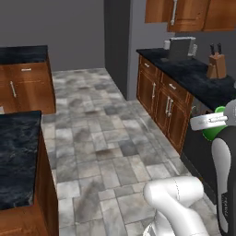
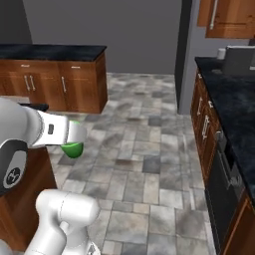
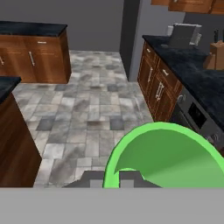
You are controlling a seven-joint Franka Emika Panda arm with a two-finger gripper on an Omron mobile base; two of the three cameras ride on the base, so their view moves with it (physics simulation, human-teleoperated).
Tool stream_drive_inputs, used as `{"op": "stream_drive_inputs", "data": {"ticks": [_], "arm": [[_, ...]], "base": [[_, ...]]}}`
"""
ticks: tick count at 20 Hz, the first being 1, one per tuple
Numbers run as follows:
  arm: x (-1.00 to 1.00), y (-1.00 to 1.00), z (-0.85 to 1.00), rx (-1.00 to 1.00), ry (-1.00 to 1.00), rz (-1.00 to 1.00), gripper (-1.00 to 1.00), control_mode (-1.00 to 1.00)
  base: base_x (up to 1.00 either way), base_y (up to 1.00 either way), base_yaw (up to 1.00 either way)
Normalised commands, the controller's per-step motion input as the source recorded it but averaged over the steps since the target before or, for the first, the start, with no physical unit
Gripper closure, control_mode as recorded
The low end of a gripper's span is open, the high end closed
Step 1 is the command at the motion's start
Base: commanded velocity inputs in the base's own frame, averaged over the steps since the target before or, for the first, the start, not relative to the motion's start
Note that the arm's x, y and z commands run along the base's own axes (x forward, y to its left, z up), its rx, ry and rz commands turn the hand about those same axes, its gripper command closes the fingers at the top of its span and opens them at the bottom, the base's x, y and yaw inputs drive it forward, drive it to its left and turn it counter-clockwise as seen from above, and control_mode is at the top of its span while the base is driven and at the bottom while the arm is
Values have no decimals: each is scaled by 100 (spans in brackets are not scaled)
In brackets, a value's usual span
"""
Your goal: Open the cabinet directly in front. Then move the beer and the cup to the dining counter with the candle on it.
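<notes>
My gripper (image 3: 111, 178) is shut on the rim of the bright green cup (image 3: 168, 155), whose open mouth takes up the lower right of the hand view. From the base views the cup (image 1: 213, 132) (image 2: 73, 149) hangs in the air under the hand, above the tiled floor. The dining counter (image 1: 18, 156) (image 3: 6, 83), a black white-veined island top over brown wood, lies to the left of the arm. The reddish-brown wall cabinet (image 1: 184, 14) (image 2: 226, 17) with silver bar handles is at the upper right. The beer and the candle are out of view.
A black counter (image 1: 198, 73) runs along the right wall over base cabinets, carrying a grey appliance (image 1: 180, 47) and a knife block (image 1: 216, 66). A dark oven front (image 2: 224, 184) sits below it. Another black counter (image 2: 50, 52) stands at the far left. Tiled floor (image 1: 101, 138) lies between.
</notes>
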Motion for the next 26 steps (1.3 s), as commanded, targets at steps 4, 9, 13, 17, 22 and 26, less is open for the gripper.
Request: {"op": "stream_drive_inputs", "data": {"ticks": [4,9,13,17,22,26], "arm": [[0,0,0,0,0,0,100,100],[0,0,0,0,0,0,100,100],[0,0,0,0,0,0,100,100],[0,0,0,0,0,0,100,100],[0,0,0,0,0,0,100,100],[0,0,0,0,0,0,100,100]], "base": [[-100,38,1],[-73,99,2],[-22,100,15],[-2,100,19],[0,100,19],[0,100,18]]}}
